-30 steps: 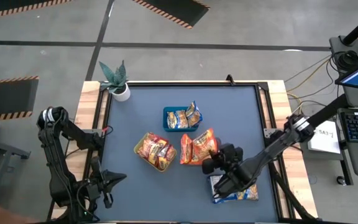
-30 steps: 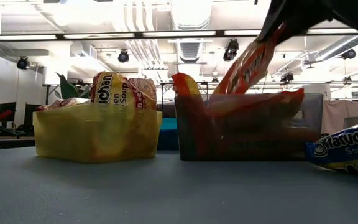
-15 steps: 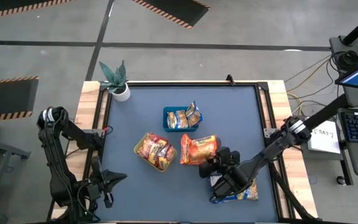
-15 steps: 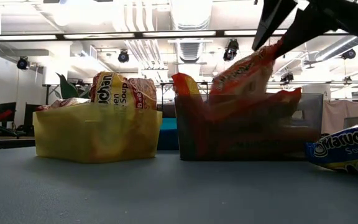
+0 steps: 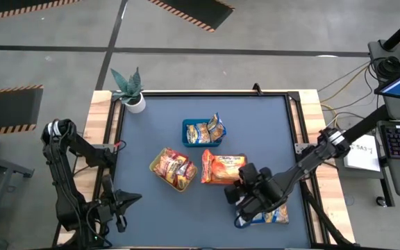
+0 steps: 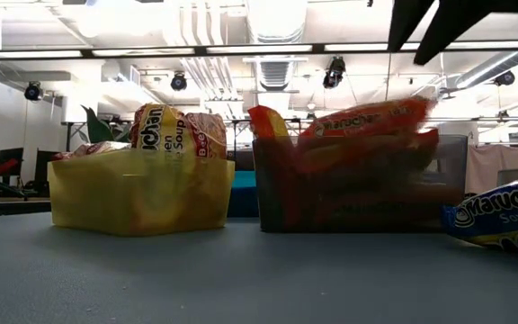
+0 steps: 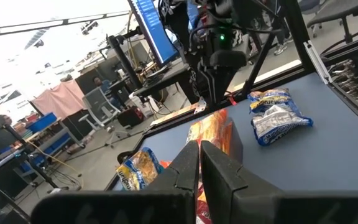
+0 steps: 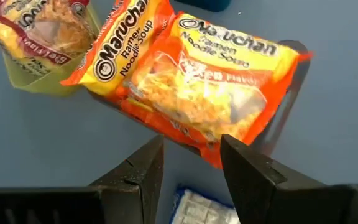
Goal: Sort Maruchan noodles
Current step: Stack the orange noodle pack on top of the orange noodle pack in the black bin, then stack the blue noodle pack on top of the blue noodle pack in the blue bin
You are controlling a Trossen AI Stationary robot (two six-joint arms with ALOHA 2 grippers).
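Note:
An orange Maruchan packet [image 8: 210, 87] lies flat on top of the other orange packets in the black tray [image 5: 222, 169]; it also shows in the low view [image 6: 367, 121]. My right gripper [image 8: 191, 155] is open and empty, above the tray's near side [image 5: 237, 193]. A blue-and-yellow packet [image 5: 266, 217] lies on the table under my right arm. The yellow-green tray [image 5: 174, 169] holds red-orange packets. The blue tray [image 5: 203, 132] holds blue-and-yellow packets. My left gripper [image 7: 199, 158] is shut and empty at the table's near left [image 5: 127, 199].
A potted plant [image 5: 132, 92] stands at the table's far left corner. The three trays sit close together at the table's middle. Bare mat shows at the far right [image 5: 269, 125] and near left [image 5: 158, 215].
My right gripper has opened and let go of the orange packet, then drawn back toward the table's near edge. The packet, held tilted above the black tray before, has dropped and now lies flat on the pile in that tray.

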